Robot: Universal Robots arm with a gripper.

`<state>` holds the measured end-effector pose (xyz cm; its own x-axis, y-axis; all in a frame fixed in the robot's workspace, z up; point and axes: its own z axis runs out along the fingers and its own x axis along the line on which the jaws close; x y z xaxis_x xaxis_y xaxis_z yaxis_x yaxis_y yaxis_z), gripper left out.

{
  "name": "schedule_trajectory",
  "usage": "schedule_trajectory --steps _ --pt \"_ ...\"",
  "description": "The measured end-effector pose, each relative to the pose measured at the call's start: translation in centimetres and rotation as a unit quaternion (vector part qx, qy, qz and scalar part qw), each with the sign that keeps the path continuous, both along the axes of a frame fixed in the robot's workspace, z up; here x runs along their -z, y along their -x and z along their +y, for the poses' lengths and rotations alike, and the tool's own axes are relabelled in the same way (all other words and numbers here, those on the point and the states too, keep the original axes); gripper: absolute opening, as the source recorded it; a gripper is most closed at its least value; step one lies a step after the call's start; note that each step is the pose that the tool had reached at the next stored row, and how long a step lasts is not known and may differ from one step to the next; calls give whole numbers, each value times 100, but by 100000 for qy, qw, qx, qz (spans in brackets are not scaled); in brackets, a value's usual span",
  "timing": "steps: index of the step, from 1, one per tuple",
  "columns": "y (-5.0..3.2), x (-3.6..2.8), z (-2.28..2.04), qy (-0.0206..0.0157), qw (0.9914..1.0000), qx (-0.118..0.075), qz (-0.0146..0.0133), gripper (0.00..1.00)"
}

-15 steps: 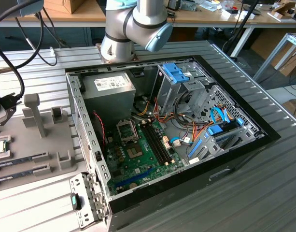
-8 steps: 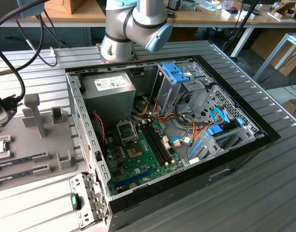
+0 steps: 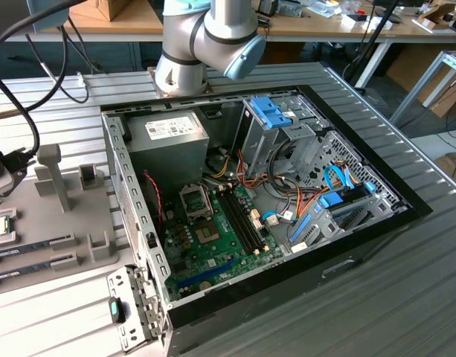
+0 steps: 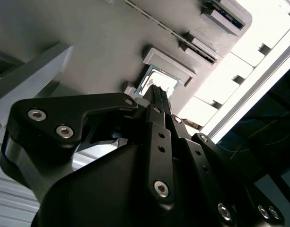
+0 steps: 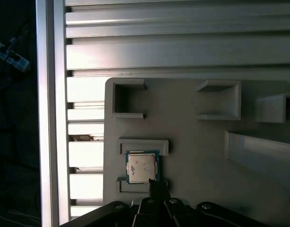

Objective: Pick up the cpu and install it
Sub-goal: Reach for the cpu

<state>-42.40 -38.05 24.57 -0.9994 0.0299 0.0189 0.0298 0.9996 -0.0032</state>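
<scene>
The cpu (image 5: 142,167) lies flat in its pocket on the grey tray (image 5: 201,156). The tray stands on the table (image 3: 376,297), at the exterior view's left of the open case (image 3: 116,186). The claw (image 5: 153,186) is close over the cpu, above one edge of the chip and not above its middle. The claw is together, with nothing in it.

I think the main danger is a grip that is off centre. The claw could catch only one side, and then the chip could tilt, jam against the low walls of the pocket, or slip out. The claw could also strike one of these walls.

One square pocket (image 5: 128,99) near the cpu holds nothing, and neither does another (image 5: 219,99). Two sticks (image 3: 34,244) lie in slots of the tray. Inside the case are the board (image 3: 213,238), a grey supply box (image 3: 168,134) and the socket (image 3: 196,199), which seems to have no chip in it.
</scene>
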Motion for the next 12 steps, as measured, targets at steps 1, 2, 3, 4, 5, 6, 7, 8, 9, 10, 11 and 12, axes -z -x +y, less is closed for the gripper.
schedule_trajectory --steps 1,2,3,4,5,6,7,8,9,10,11,12 --pt "0 6 0 -2 100000 1 -3 11" --pt "0 10 0 0 100000 3 0 11" --pt "0 12 0 2 100000 2 2 11" --pt "0 19 1 0 100000 1 0 11" --pt "0 22 1 -1 100000 3 -1 11" --pt "0 25 1 0 100000 3 2 11" --pt "0 29 1 0 100000 0 1 11" --pt "0 33 1 -2 100000 2 -4 11" --pt "0 38 2 -1 100000 0 -2 11" --pt "0 41 2 -1 100000 -1 0 11" --pt "0 46 2 0 100000 2 0 11" --pt "0 53 2 -1 100000 3 -2 11"
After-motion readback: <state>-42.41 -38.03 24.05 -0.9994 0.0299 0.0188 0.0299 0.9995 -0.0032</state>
